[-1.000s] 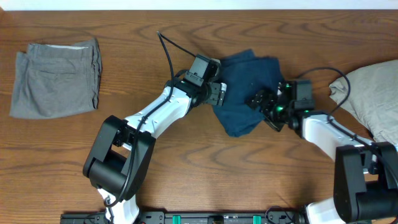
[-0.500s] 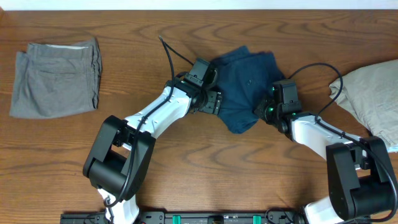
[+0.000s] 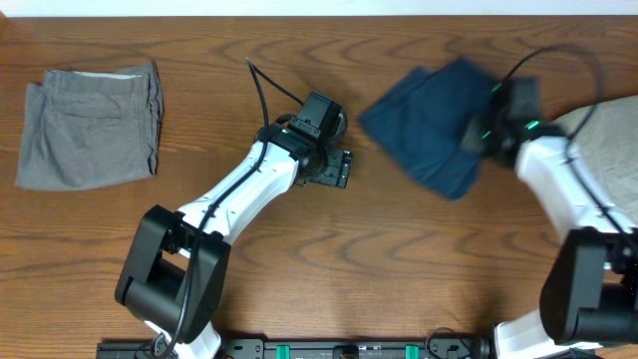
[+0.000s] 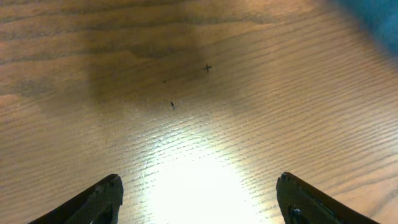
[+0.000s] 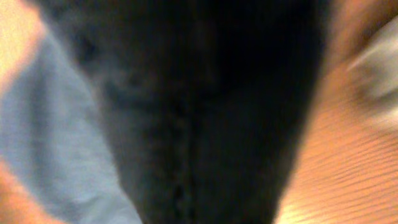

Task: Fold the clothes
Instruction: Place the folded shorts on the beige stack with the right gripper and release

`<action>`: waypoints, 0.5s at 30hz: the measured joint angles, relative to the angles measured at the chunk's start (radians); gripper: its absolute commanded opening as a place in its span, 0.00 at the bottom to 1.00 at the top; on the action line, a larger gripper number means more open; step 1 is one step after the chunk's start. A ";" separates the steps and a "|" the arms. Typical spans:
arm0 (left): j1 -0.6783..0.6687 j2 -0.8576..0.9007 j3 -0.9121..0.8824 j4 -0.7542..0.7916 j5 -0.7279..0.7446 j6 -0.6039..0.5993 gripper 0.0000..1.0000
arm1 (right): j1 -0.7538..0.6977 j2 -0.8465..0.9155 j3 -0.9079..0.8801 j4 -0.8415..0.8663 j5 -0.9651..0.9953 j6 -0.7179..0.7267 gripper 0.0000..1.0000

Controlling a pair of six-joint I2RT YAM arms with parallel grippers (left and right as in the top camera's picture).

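Note:
The clothes, dark navy shorts [image 3: 429,125], lie folded and bunched right of the table's centre. My right gripper [image 3: 480,133] is at their right edge and shut on the cloth. In the right wrist view, blurred dark fabric [image 5: 199,112] fills the middle of the frame and hides the fingers. My left gripper [image 3: 334,172] hangs open over bare wood, well left of the shorts. Its two dark fingertips [image 4: 111,186] stand wide apart with nothing between them, and a blue corner of the shorts [image 4: 376,15] shows at the top right of that view.
A folded grey garment [image 3: 90,125] lies at the far left. A beige garment [image 3: 603,150] lies at the right edge, partly under my right arm. A black cable [image 3: 261,85] loops behind the left arm.
My right gripper closed on the shorts and dragged them right and toward the back, away from my left gripper. The left gripper stayed open and now has only wood beneath it.

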 measured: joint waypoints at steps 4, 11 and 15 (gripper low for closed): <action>0.000 -0.002 0.000 -0.017 0.000 0.000 0.80 | -0.135 0.000 0.198 -0.085 0.031 -0.087 0.01; 0.000 -0.002 0.000 -0.028 0.000 0.000 0.80 | -0.372 -0.012 0.350 -0.233 0.073 -0.135 0.01; 0.000 -0.002 0.000 -0.028 0.000 0.000 0.80 | -0.463 -0.013 0.351 -0.317 0.099 -0.139 0.01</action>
